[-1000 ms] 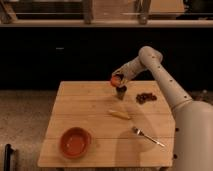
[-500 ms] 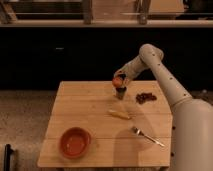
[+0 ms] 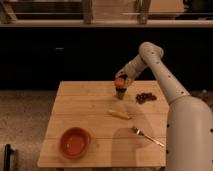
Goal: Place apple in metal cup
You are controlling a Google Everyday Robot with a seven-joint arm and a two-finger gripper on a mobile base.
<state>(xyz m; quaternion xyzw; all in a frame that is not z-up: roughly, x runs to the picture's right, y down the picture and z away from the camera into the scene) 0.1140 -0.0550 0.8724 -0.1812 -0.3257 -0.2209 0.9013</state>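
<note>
The apple (image 3: pixel 120 82) is a small orange-red ball held in my gripper (image 3: pixel 121 80) near the back of the wooden table (image 3: pixel 90 107). The gripper is shut on it. The metal cup (image 3: pixel 121 93) is a small dark cylinder standing upright directly under the apple. The apple's underside is at or just above the cup's mouth; I cannot tell if they touch. My white arm (image 3: pixel 165 82) reaches in from the right, bends at the top and comes down to the gripper.
A dark red grape cluster (image 3: pixel 145 97) lies right of the cup. A pale yellow food piece (image 3: pixel 119 114) lies in front of the cup. A fork (image 3: pixel 148 137) lies at the front right. An orange-red bowl (image 3: pixel 75 142) sits at the front left.
The gripper with the apple has moved a little right, from beside the cup's left rim to right over its mouth.
</note>
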